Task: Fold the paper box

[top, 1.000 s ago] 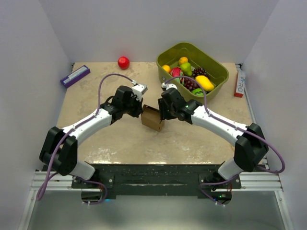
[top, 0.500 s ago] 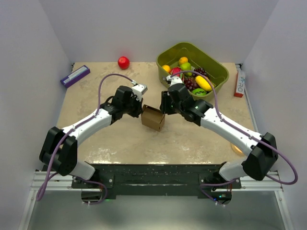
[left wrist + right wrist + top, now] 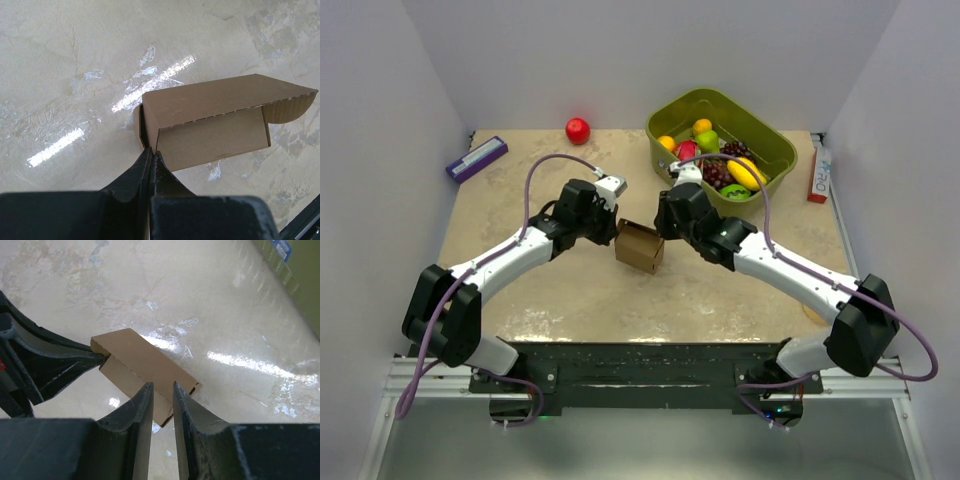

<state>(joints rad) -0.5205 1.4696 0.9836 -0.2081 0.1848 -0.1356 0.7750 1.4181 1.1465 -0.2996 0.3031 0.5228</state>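
Top camera first: the paper box (image 3: pixel 640 248) sits mid-table between the 2 arms, a small brown half-formed shape on the beige table (image 3: pixel 520 200), well apart from the green bin (image 3: pixel 782 150) of fruit at the back right. The left gripper (image 3: pixel 617 233) meets the box's left end and the right gripper (image 3: pixel 662 228) hovers at its right end. A red ball (image 3: pixel 578 130), a purple-and-white flat box (image 3: pixel 477 158) and a red-and-white slim box (image 3: pixel 819 172) line the far edges, none of them in play. Over to the left wrist: the left gripper (image 3: pixel 151 149) has its 2 fingers pressed together, nipping the near corner edge of the paper box (image 3: pixel 210 117), and 1 top flap lies folded over with a rounded tab sticking out at the far right. Now the right wrist: the right gripper (image 3: pixel 161 390) shows its fingers a slim gap apart, flanking the near edge of the paper box (image 3: pixel 142 362), and I can't confirm any bite on the cardboard. The left gripper (image 3: pixel 97 359) shows there too, pinned to the box's far-left corner. As for handling, this looks like light corrugated card, stiff across the panels but eager to hinge at the creases, so it should slide or swing if pushed from 1 side only. I'd take it by a wall edge close to a crease, with the opposite corner anchored, and squeeze gently, because a hard pinch would likely crush the fluting or kink the flap.
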